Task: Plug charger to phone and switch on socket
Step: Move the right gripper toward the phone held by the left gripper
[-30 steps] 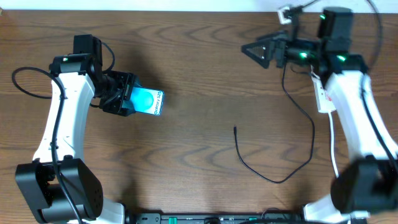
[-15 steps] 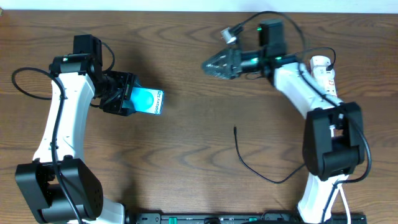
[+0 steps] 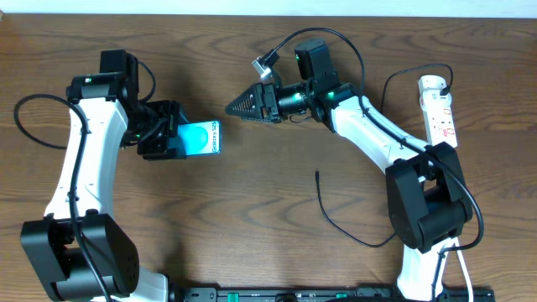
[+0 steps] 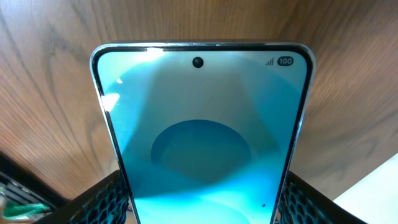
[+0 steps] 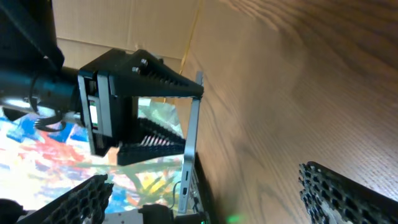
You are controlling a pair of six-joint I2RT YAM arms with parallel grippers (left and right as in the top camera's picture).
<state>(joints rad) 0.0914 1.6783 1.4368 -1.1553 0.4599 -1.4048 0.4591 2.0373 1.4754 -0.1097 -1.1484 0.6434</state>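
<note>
- The phone [image 3: 204,137] was held above the left side of the surface [image 3: 277,218], clamped by its long edges in the left pincer [image 3: 180,137]. In the left wrist view the ribbed pads [image 4: 102,200] pressed both sides of the lit cyan screen.
- The end with the camera hole pointed away from the left pincer. The charging port is therefore probably at the gripped end, where it would be hard to reach.
- The right pincer [image 3: 233,106] hung near the phone with its tip aimed at it. Its jaws stood wide apart and held nothing, as the right wrist view confirmed with one finger [image 5: 78,199] at each lower corner.
- The charger [image 3: 318,184] lay loose on the surface, well apart from both pincers. Its small tip pointed up the surface and the thin black cable curved away beneath the right arm.
- The socket [image 3: 439,109] lay at the far right edge. The black plug was already seated in it.
- The cable looked light and limp, so it would likely sag and twist if taken far from the tip. The best hold seemed to be right behind the connector, where the stiff part could be steered.
- The phone was rigid, but its glass was smooth and fragile. Gripping it by the edges was the safer choice, and any push on the connector should run straight along the phone's length.
</note>
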